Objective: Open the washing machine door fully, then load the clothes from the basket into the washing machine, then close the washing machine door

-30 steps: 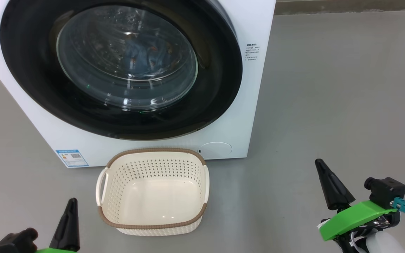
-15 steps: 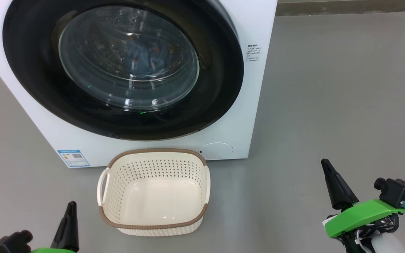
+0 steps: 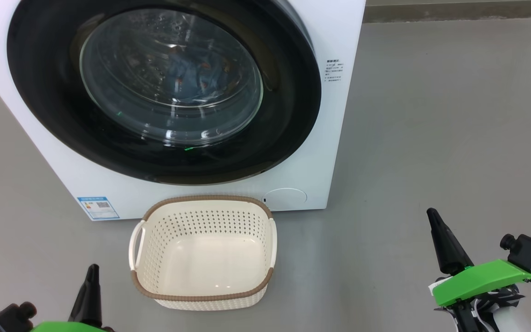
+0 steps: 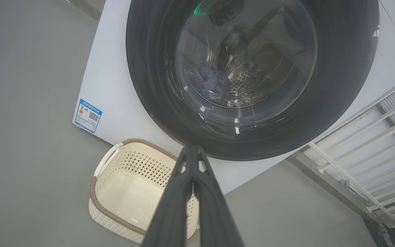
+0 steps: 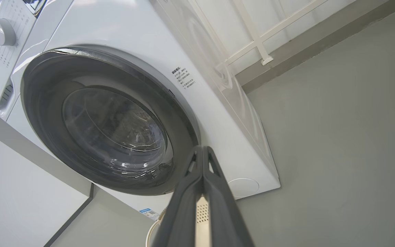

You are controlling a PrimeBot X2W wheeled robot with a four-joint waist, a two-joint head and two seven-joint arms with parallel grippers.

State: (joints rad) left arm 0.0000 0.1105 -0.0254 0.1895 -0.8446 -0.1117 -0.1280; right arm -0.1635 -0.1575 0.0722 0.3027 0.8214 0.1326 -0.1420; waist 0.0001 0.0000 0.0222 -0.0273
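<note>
- Soft, even light is spreading across the grey floor (image 3: 431,115), keeping my head view bright and sharp.
- Only a pale, blurred shadow is lying around the foot of the basket (image 3: 203,302).
- The washing machine door (image 3: 288,115) is throwing white glints and green specks off its glass.
- A faint pink tint is creeping into that view's upper left corner.
- My wrist lenses are bowing the straight edges of the washing machine (image 5: 218,113) toward the borders.
- My left hand (image 4: 191,148) and right hand (image 5: 202,148) are looking soft close to the lens.

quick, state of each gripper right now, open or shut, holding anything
left gripper: shut, holding nothing
right gripper: shut, holding nothing
</note>
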